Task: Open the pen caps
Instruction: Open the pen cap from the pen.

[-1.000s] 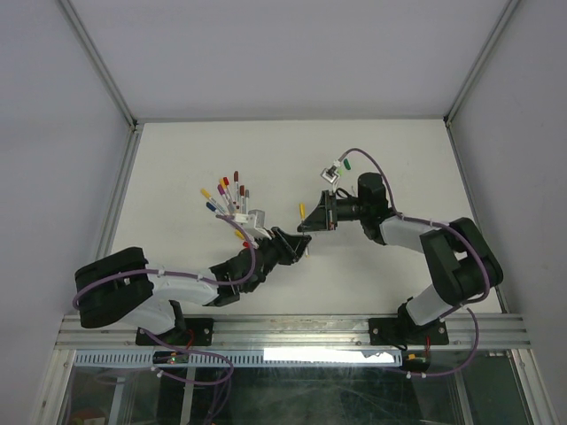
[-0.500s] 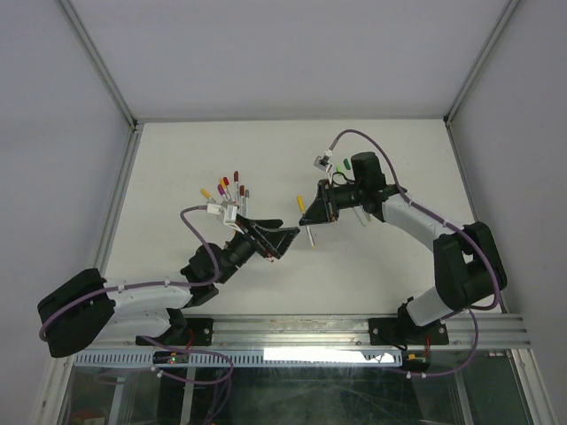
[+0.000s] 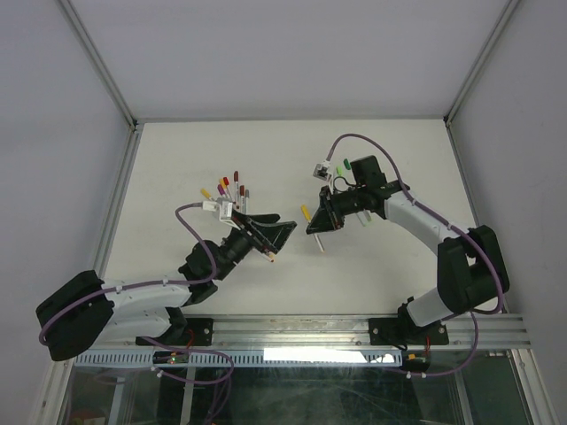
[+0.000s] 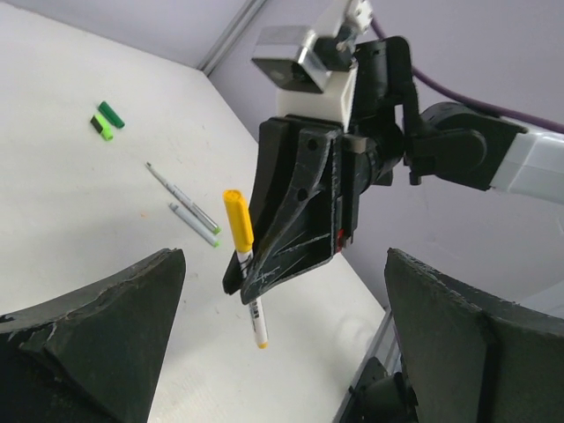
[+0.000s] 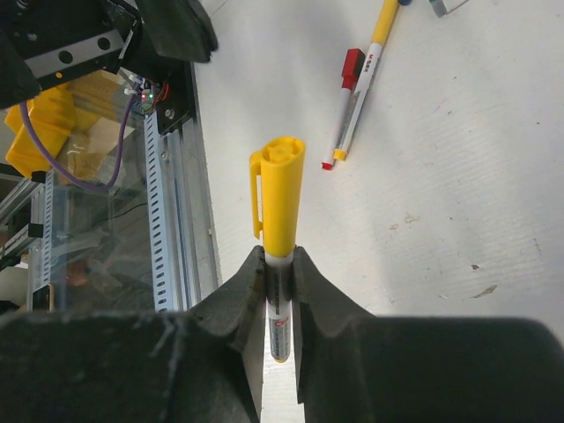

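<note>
bright even light, perhaps blurred foreground

Left claw (image 3: 282,239): jaws spread wide over the white surface (image 3: 177,159). Right claw (image 3: 315,227): clamped on a pen barrel (image 3: 320,245), yellow cap (image 3: 306,212) fitted. Cluster of pens (image 3: 232,197) with coloured caps (image 3: 224,183) lies just beyond the left claw. Two green caps (image 3: 342,166) lie beyond the right claw.

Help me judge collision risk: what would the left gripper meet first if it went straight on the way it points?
Most likely the yellow-capped pen in the right gripper, centred ahead of the open left gripper; depth is unclear.
</note>
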`<action>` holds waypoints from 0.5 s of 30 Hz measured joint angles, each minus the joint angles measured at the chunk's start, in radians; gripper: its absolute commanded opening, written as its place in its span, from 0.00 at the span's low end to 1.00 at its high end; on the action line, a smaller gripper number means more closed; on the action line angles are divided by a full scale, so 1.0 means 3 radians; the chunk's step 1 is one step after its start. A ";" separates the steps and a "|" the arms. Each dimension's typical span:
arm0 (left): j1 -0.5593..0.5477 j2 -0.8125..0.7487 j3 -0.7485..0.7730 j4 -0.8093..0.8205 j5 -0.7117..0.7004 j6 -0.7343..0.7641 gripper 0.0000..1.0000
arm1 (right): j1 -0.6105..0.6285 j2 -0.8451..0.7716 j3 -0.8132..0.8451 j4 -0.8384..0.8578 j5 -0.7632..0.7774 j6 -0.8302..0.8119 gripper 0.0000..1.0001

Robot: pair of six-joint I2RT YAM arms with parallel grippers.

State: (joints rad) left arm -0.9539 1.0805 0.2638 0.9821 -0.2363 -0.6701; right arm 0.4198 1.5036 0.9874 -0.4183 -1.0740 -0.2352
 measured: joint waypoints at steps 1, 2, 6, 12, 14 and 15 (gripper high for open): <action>0.0000 0.0053 0.0009 0.0019 0.0000 -0.0024 0.99 | 0.0000 -0.0010 0.0006 -0.0019 0.0014 -0.0023 0.00; 0.0000 0.0109 0.0015 0.0032 0.0000 -0.0064 0.99 | 0.0000 -0.0017 0.0010 -0.0027 0.0029 -0.0047 0.00; 0.0000 0.0264 0.0029 0.0071 -0.0001 -0.0160 0.99 | 0.0000 -0.0036 0.0020 -0.0071 0.0069 -0.0104 0.00; 0.0000 0.0397 0.0092 0.0112 -0.0075 -0.0304 0.99 | 0.0000 -0.0042 0.0020 -0.0108 0.0111 -0.0146 0.00; 0.0000 0.0437 0.0131 0.0106 -0.0111 -0.0366 0.99 | 0.0000 -0.0042 0.0020 -0.0111 0.0139 -0.0153 0.00; 0.0000 0.0463 0.0156 0.0102 -0.0148 -0.0409 0.99 | 0.0000 -0.0042 0.0020 -0.0114 0.0144 -0.0156 0.00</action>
State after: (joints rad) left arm -0.9539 1.2194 0.3107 1.0126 -0.2806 -0.7929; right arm 0.4198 1.4910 0.9936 -0.4526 -1.0309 -0.2821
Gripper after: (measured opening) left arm 0.988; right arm 0.155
